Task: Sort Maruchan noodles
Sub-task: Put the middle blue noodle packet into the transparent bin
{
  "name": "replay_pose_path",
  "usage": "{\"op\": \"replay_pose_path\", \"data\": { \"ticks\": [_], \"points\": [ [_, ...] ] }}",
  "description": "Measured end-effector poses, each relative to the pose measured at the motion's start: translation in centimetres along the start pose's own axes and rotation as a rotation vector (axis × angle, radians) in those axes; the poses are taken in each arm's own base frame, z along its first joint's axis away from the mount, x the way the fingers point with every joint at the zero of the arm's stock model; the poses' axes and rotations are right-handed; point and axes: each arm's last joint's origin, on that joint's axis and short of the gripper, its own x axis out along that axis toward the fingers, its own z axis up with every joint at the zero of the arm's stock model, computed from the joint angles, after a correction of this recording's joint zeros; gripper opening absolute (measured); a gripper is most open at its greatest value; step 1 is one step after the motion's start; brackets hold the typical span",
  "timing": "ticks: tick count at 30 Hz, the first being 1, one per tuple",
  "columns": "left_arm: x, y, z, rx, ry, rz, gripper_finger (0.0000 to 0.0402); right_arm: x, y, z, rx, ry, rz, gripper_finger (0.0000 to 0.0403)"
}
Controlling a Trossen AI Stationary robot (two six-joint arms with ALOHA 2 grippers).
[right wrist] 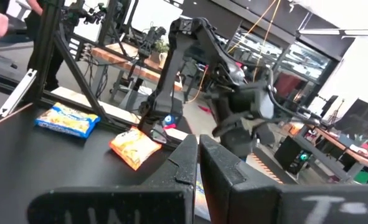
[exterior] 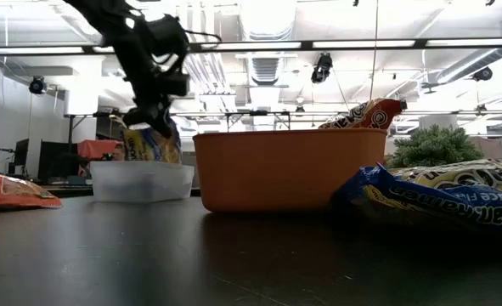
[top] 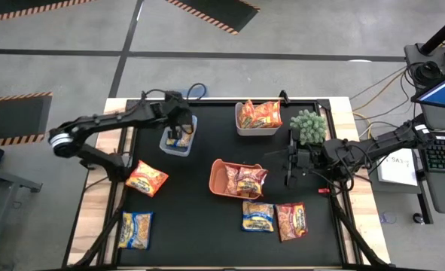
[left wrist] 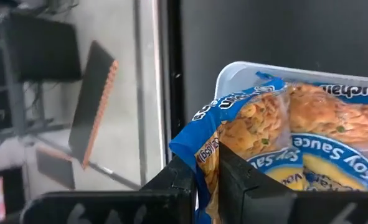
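My left gripper (top: pixel 178 135) is over the clear bin (top: pixel 178 146) at the table's far left, shut on a blue-and-yellow noodle packet (left wrist: pixel 283 137). My right gripper (top: pixel 290 162) waits shut, in the air at the right, near the plant, holding nothing. An orange bin (top: pixel 216 179) in the middle holds red and orange packets (top: pixel 245 181). A white bin (top: pixel 242 128) at the far edge holds more orange-red packets (top: pixel 260 114). Loose on the table lie an orange packet (top: pixel 147 178), two blue packets (top: pixel 135 228) (top: pixel 257 216) and a red one (top: pixel 291 220). My left gripper pinches the packet's blue crimped end edge (left wrist: pixel 203 149) between its two fingers (left wrist: pixel 185 177). The fingers slant down from the table's left side. The packet hangs tilted below them, its lower part (exterior: pixel 153 146) down inside the clear bin (exterior: pixel 140 180).
A small green potted plant (top: pixel 309 126) stands at the far right, just beyond my right gripper. The wooden table edge (top: pixel 94 218) runs along the left. Bare black mat lies between the clear bin and the orange bin (top: pixel 199 162).
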Motion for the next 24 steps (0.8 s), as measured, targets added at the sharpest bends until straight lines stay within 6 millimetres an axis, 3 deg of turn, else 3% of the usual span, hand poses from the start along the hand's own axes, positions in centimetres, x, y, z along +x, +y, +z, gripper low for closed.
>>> {"op": "replay_pose_path", "data": {
  "ticks": [7, 13, 18, 24],
  "points": [
    [2.7, 1.2, 1.0, 0.023, -0.014, -0.114, 0.0018, 0.0, -0.1, -0.1, -0.037, 0.022, -0.046, 0.0009],
    [3.8, 1.5, 1.4, 0.017, -0.001, -0.127, 0.0044, -0.3, -0.5, 0.2, -0.053, 0.022, -0.096, 0.0009],
    [3.6, 1.6, 1.4, 0.007, -0.036, -0.153, 0.0076, -0.8, -0.8, 0.6, -0.046, 0.001, -0.107, 0.0009],
    [2.1, 2.8, 1.7, -0.025, -0.085, -0.107, 0.0109, -1.2, -1.1, 0.8, -0.041, -0.013, -0.115, 0.0009]
  ]
}}
